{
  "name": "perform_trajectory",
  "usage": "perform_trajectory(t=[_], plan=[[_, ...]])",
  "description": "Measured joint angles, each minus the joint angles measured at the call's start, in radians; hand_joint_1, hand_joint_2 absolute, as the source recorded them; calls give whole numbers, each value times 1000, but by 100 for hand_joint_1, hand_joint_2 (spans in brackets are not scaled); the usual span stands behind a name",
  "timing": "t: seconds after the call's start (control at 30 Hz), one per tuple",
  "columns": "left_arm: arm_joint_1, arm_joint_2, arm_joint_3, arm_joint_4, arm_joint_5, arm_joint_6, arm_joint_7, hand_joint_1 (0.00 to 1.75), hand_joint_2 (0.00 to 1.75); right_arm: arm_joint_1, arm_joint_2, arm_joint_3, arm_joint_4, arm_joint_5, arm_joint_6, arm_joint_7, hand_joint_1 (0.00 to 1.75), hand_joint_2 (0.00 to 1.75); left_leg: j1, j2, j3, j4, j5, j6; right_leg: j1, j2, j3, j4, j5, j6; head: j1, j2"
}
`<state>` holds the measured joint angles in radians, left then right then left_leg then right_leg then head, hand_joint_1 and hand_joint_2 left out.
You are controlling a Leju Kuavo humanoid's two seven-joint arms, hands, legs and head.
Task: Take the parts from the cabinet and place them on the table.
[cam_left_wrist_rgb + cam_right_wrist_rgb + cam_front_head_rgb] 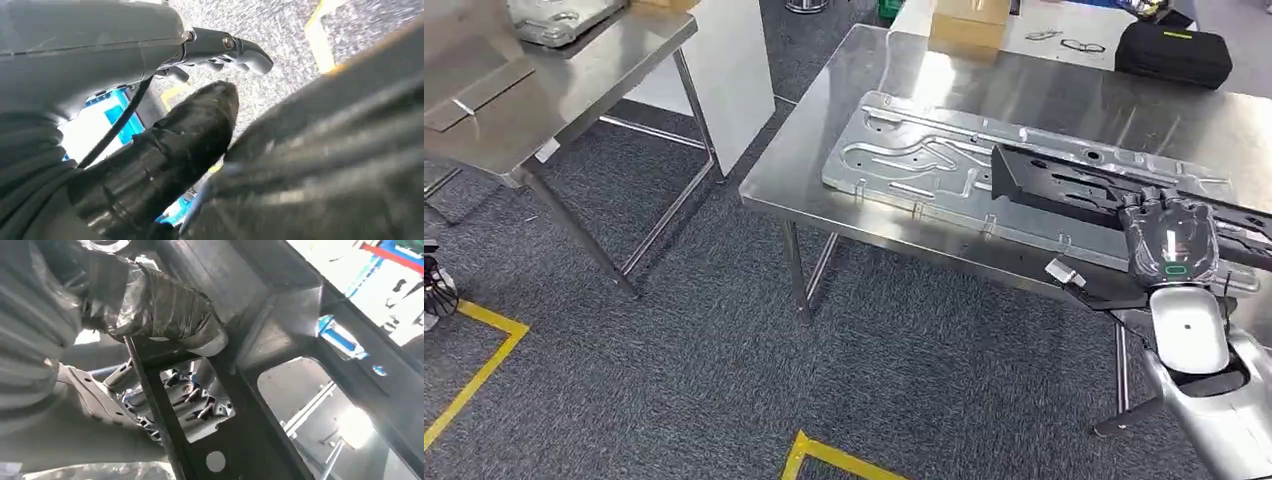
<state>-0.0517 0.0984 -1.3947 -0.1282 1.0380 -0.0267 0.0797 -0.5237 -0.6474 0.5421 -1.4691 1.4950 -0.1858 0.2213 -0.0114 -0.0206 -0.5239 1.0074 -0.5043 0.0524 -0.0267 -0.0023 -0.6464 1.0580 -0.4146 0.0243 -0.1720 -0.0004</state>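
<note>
Around the near edge of the black part [1064, 190] the right hand [1169, 240] grips, its fingers [165, 315] wrapped in shiny tape and closed over a black bar of the frame. That black part is held above the silver pressed panel [924, 160], which rests flat on the steel surface [824, 150]. Beyond the panel, at the far side of that surface, sit a black case [1174, 52], a pair of glasses [1081, 44] and a cardboard box [969, 20]. Beside the panel's surface stands a second steel surface [544, 110]. The left hand [220, 50] holds nothing.
</note>
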Motion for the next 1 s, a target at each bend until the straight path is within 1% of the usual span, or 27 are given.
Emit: perform_trajectory(t=[0.03, 0.07, 0.13, 0.17, 0.2, 0.23, 0.3, 0.33, 0.37, 0.4, 0.43, 0.47, 0.5, 0.53, 0.57, 0.6, 0.63, 0.67, 0.7, 0.73, 0.77, 0.8, 0.83, 0.87, 0.9, 0.93, 1.0], plan=[[-2, 0, -1, 0, 0, 2, 0, 0, 175, -2, 5, 4, 8, 0, 1, 2, 175, 175, -2, -3, 12, 6, -7, -8, 12, 0, -8, -6, -32, -1, 0, 0], [-5, 0, -2, 0, 0, 3, -1, 0, 175, 0, 6, 5, 8, -1, 2, 3, 175, 175, -1, -3, 8, 4, -14, -16, 16, 1, 1, 0, -25, -11, -3, 0], [-4, 0, -2, 0, 0, 6, -2, 0, 175, 5, 9, 5, 8, -3, 7, 5, 175, 175, -3, -1, 22, 5, -17, -25, 12, 1, 5, -7, -27, -26, -2, 0], [-6, 4, -2, 1, 1, 8, -3, 0, 175, 6, 12, 5, 7, -5, 9, 7, 175, 175, -7, -1, 27, 5, -26, -31, 3, 4, 22, -11, -30, -32, -2, 0], [-5, 4, -2, 1, 3, 8, -5, 0, 175, 6, 12, 5, 7, -7, 10, 8, 175, 175, -4, 3, 23, 28, -28, -35, 3, 5, 37, -20, -36, -38, -2, 0], [-5, 3, -2, 1, 7, 8, -6, 0, 175, 7, 13, 5, 7, -8, 14, 10, 175, 175, -2, 7, -6, 83, -40, -42, 2, 3, 49, -23, -43, -45, -2, 0], [-6, 3, -2, 1, 10, 11, -10, 0, 175, 10, 13, 5, 5, -11, 25, 6, 175, 175, 7, 11, -113, 235, -95, -54, 3, 3, 65, -23, -60, -45, -2, 0], [-6, 3, -2, 1, 11, 13, -10, 0, 175, 13, 14, 5, 5, -14, 34, 4, 175, 175, 8, 14, -158, 289, -115, -59, 4, 3, 76, -23, -70, -44, -2, 0], [-5, 3, -2, 1, 11, 14, -12, 0, 175, 16, 15, 5, 5, -16, 42, 2, 175, 175, 8, 14, -184, 302, -110, -60, 4, 3, 88, -23, -80, -44, -2, 0], [-6, 3, -2, 1, 12, 15, -13, 0, 175, 17, 15, 5, 5, -18, 46, 1, 175, 175, 8, 14, -188, 276, -81, -59, 4, 3, 103, -23, -92, -44, -2, 0], [-6, 3, -2, 1, 13, 16, -12, 0, 175, 17, 16, 5, 5, -21, 50, 0, 175, 175, 7, 14, -176, 213, -32, -53, 5, 4, 121, -23, -104, -43, -2, 0], [-5, 3, -2, 1, 13, 18, -12, 0, 175, 17, 17, 5, 2, -23, 55, 0, 175, 175, 5, 14, -157, 135, 29, -43, 6, 4, 138, -23, -116, -43, -2, 0], [-2, 3, -2, 1, 13, 18, -11, 0, 175, 16, 18, 4, 0, -24, 58, 0, 175, 175, -1, 13, -140, 52, 109, -31, 6, 4, 152, -26, -128, -42, -2, 0], [0, 8, -2, 2, 13, 18, -11, 0, 175, 16, 19, 5, 0, -24, 61, -2, 175, 175, -6, 12, -145, 51, 103, -22, 6, 6, 163, -28, -136, -37, 1, 0], [0, 8, -2, 2, 13, 18, -12, 0, 175, 12, 20, 5, 0, -26, 64, -6, 175, 175, -11, 13, -135, 22, 105, -14, 3, 10, 160, -37, -138, -31, 0, 0], [-5, 8, -2, 2, 12, 18, -14, 0, 175, 11, 20, 5, 0, -28, 68, -9, 175, 175, -14, 13, -129, 21, 107, -10, 1, 10, 164, -49, -141, -24, 0, 0], [-4, 8, -2, 2, 12, 16, -17, 0, 175, 13, 20, 5, -1, -31, 68, -11, 175, 175, -15, 13, -122, 3, 103, -3, 4, 9, 172, -35, -127, -18, 0, 0], [-4, 8, -2, 2, 12, 14, -18, 0, 175, 12, 20, 5, -1, -31, 68, -10, 175, 175, -13, 14, -99, -12, 101, 3, 3, 7, 183, -40, -124, -13, 0, 0], [-2, 6, -2, 2, 12, 13, -19, 0, 175, 12, 19, 4, -1, -31, 69, -10, 175, 175, -5, 14, -69, -33, 102, 4, -2, 6, 183, -24, -132, -10, 0, 0], [-2, 6, -3, 2, 12, 12, -20, 0, 175, 7, 19, 4, -1, -31, 69, -10, 175, 175, -5, 13, -53, -41, 97, 11, 1, 6, 162, 21, -140, -8, 1, 0], [-6, 6, -3, 2, 12, 12, -20, 0, 175, 0, 19, 5, -1, -31, 70, -10, 175, 175, -4, 12, -46, -43, 91, 17, 1, 6, 116, 91, -161, -5, 1, 0], [-9, 5, -3, 2, 12, 11, -21, 0, 175, -3, 19, 4, -1, -31, 71, -10, 175, 175, -4, 12, -39, -43, 82, 18, 0, 6, 63, 163, -192, -2, 1, 0], [-9, 2, -3, 2, 12, 11, -21, 0, 175, -2, 19, 5, -1, -31, 72, -10, 175, 175, -4, 11, -31, -43, 73, 17, -1, 6, 17, 218, -220, 1, 1, 0], [-8, 1, -3, 2, 12, 11, -21, 0, 175, 0, 19, 5, 0, -31, 74, -10, 175, 175, -4, 9, -21, -42, 63, 16, -2, 5, -18, 246, -228, 4, 1, 0], [-7, -1, -3, 2, 12, 11, -21, 0, 175, 2, 19, 5, 0, -32, 73, -11, 175, 175, -3, 9, -9, -40, 52, 13, -5, 5, -34, 234, -205, 8, 1, 0], [-7, -1, -3, 2, 12, 11, -21, 0, 175, 2, 19, 5, 0, -32, 74, -11, 175, 175, 0, 7, 6, -36, 38, 8, -9, 4, -32, 180, -153, 11, 1, 0], [-5, -1, -3, 2, 11, 11, -21, 0, 175, 2, 19, 5, 1, -32, 74, -10, 175, 175, 4, 7, 31, -23, 8, -4, -18, 0, -6, 27, -15, 23, 1, 0]])
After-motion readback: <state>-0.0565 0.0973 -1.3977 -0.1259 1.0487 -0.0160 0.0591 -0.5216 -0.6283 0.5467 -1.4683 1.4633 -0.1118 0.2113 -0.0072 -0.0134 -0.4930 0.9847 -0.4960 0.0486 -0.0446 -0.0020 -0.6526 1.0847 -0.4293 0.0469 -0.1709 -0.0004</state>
